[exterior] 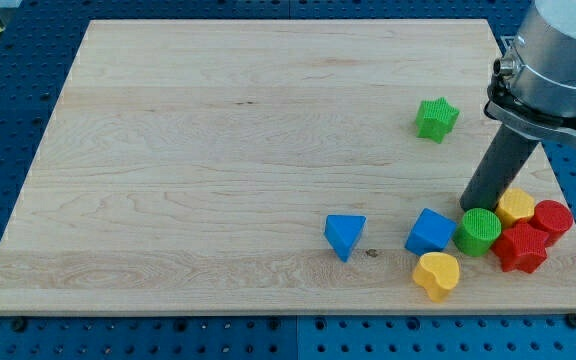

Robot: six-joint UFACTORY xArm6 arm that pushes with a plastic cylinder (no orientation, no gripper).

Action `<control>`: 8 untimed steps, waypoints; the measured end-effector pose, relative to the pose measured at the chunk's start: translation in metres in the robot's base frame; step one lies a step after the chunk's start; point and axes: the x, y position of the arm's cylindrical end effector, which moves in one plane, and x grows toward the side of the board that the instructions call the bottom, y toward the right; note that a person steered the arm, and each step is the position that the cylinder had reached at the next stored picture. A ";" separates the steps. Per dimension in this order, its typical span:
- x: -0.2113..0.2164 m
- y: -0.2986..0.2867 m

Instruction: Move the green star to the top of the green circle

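Nearest the view's bottom, a yellow heart-shaped block [437,275] lies on the wooden table [188,160], close to its lower edge. Just above it sits a blue cube-like block [430,232], and to the view's left, apart from the group, a blue triangular block [344,236]. To the view's right of the blue cube the green circle [479,231] stands touching it, with a red star-like block [521,247] beside it, a red round block [552,219] farther right, and a yellow block [515,205] just above those. My tip [471,208] rests at the upper edge of the green circle, just left of the yellow block; the rod carries no fingers, so nothing is held. Farther up, the green star [435,119] lies alone, well above the green circle and slightly to its left.
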 end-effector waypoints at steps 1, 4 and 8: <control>0.002 0.000; -0.049 -0.032; -0.148 -0.058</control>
